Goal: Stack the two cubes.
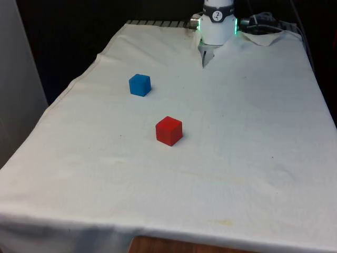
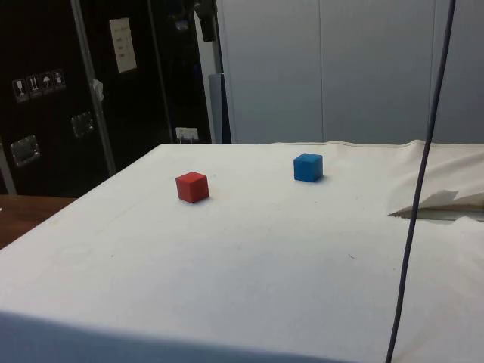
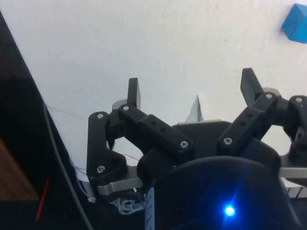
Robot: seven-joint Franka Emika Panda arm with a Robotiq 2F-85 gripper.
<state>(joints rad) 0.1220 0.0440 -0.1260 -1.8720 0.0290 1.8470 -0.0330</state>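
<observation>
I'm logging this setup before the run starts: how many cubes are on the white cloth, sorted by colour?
Red cube: 1
Blue cube: 1
Total: 2 cubes, standing apart on the white cloth, neither one stacked.

Matt red cube [image 1: 169,130] and blue cube [image 1: 140,85] on creased white cloth [image 1: 237,158].

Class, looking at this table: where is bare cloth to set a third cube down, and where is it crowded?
Bare cloth lies on the front view's right of the red cube and between it and the table's near edge. It is tighter between the red and blue cube, which stand apart.
</observation>
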